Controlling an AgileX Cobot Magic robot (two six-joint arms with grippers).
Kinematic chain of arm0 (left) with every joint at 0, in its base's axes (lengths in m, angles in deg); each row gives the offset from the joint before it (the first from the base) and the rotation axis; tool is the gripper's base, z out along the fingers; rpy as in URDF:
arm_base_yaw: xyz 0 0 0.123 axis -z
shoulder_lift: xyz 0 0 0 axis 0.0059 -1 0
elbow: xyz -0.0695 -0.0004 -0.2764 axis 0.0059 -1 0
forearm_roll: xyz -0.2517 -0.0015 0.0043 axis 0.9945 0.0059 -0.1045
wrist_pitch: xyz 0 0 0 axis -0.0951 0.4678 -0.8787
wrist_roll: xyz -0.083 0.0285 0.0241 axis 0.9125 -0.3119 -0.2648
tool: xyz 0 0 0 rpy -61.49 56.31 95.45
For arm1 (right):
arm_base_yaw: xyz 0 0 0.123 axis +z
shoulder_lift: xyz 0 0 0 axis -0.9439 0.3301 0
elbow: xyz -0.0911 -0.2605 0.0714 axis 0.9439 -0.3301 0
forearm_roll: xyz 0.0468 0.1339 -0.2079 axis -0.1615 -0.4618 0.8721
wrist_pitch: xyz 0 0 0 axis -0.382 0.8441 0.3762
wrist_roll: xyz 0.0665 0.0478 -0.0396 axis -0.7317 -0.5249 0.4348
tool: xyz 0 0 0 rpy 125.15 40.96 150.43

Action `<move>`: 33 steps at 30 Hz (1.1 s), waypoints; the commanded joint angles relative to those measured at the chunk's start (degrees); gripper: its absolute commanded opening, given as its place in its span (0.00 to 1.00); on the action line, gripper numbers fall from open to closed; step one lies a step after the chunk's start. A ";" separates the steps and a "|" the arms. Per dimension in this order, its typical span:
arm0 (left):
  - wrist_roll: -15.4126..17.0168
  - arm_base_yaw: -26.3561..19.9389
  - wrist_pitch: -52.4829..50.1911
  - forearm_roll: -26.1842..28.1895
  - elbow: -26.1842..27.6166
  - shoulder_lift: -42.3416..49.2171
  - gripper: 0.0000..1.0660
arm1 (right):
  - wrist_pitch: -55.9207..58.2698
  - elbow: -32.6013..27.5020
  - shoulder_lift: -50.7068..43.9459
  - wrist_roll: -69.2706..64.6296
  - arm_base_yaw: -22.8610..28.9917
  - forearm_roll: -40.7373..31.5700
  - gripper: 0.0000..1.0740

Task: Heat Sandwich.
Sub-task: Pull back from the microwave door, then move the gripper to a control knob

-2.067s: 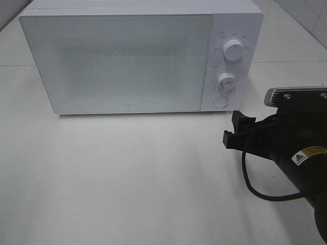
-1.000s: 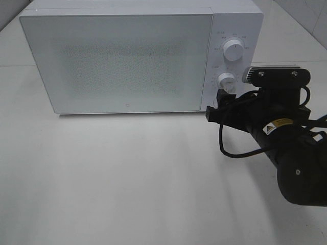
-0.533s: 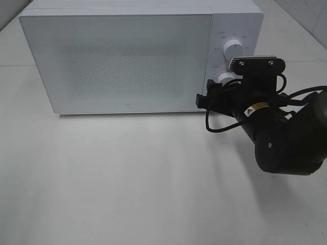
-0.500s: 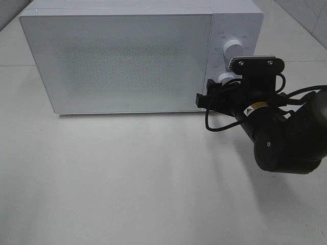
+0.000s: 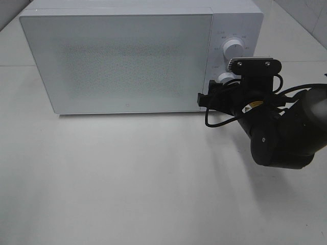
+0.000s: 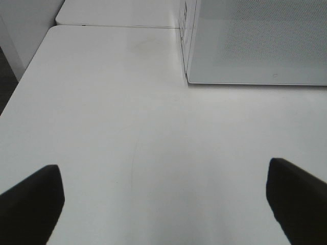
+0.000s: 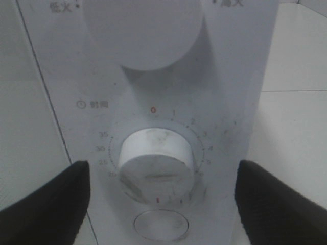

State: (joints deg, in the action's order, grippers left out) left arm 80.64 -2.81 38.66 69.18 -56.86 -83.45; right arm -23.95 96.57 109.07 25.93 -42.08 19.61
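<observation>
Right gripper (image 7: 162,171): jaws spread wide, nothing grasped. In the right wrist view its two dark fingers (image 7: 48,204) stand either side of the timer knob (image 7: 156,155), each clear of the knob's sides. Can't tell whether the tips touch the control panel.

Left gripper (image 6: 163,168): released, fully spread, empty. It hangs over the bare white table (image 6: 127,127), near the microwave's (image 6: 255,41) front corner and touching nothing.

View differences:
- Exterior high shows the whole microwave (image 5: 117,61) with its door shut. The right gripper (image 5: 208,94) is up against the lower part of the control panel, just beside the door edge. The left arm is out of this frame.
- Right wrist gives the panel close up: the power knob (image 7: 143,30) above, the numbered timer scale, and the round button (image 7: 160,224) below the timer knob. In exterior high the arm covers that button and hides part of the timer knob (image 5: 225,77).
- Only the left wrist shows the table's left edge and the microwave's side wall.

Hard to make out:
- The timer pointer position is unclear, since the knob face is blurred.
- The door panel is frosted, so nothing can be seen inside.
- Sandwich: location can't be told from any of the three views.
- Both wrist views cut the fingers off at the frame edge.
</observation>
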 commanded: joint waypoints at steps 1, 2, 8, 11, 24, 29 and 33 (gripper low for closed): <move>-0.11 -0.06 -0.52 0.46 -0.17 1.66 0.97 | -0.57 0.52 -0.29 -0.40 0.06 0.63 0.71; -0.11 -0.06 -0.52 0.46 -0.17 1.66 0.97 | -0.57 0.52 -0.29 -0.40 0.06 0.63 0.71; -0.11 -0.06 -0.52 0.46 -0.17 1.66 0.97 | -1.55 0.52 -0.29 -0.40 0.17 0.69 0.68; -0.11 -0.06 -0.52 0.46 -0.17 1.66 0.97 | -1.95 0.52 -0.29 -0.40 0.17 1.49 0.66; -0.11 -0.06 -0.52 0.46 -0.17 1.66 0.97 | -2.06 0.52 -0.29 -0.40 0.17 2.64 0.22; -0.11 -0.06 -0.52 0.46 -0.17 1.66 0.97 | -2.35 0.52 -0.29 -0.29 0.17 3.15 0.08; -0.11 -0.06 -0.52 0.46 -0.17 1.66 0.97 | -2.52 0.52 -0.29 -0.17 0.17 3.15 0.07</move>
State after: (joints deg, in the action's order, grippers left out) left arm 80.64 -2.81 38.66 69.18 -56.86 -83.45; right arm -25.21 96.57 109.07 25.93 -42.08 21.22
